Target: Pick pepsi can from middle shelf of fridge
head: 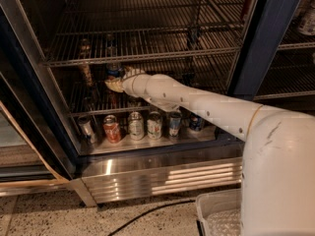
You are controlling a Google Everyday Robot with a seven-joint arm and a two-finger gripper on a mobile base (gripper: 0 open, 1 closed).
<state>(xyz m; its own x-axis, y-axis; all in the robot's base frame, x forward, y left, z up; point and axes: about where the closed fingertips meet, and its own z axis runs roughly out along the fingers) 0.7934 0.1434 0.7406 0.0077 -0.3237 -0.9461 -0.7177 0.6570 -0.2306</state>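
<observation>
- The fridge [268,38] fills most of the view. It has a dark frame, wire racks inside and a ribbed stainless steel base [162,178] along the bottom front.
- The robot's white arm [206,107] comes in from the lower right. It reaches diagonally up and left into the fridge, passing in front of the lowest row of cans.
- An upper wire rack [147,38] spans the cabinet above the arm.
- The middle shelf [88,103] is the dark wire rack below it. Its front rail shows to the left of the arm.
- The corner of a white plastic bin [212,203] sits on the speckled floor at the lower right, in front of the fridge.
- The gripper [114,85] is at the end of the arm, over the left part of the middle shelf. Its pale tan tip points left. It sits just in front of and below the pepsi can, and it is closed, but I cannot tell whether it is holding anything.
- A row of cans stands on the shiny fridge floor, among them a red-orange can [112,129] and a pale can [136,126] just beside it.
- The pepsi can [114,71] stands upright on the middle shelf, left of centre, just behind the gripper. Only its blue upper part shows, and I cannot tell whether the gripper touches it.
- A dim brownish container [86,73] stands on the same shelf, to the left of the pepsi can.
- A dark cable [147,212] lies across the floor.
</observation>
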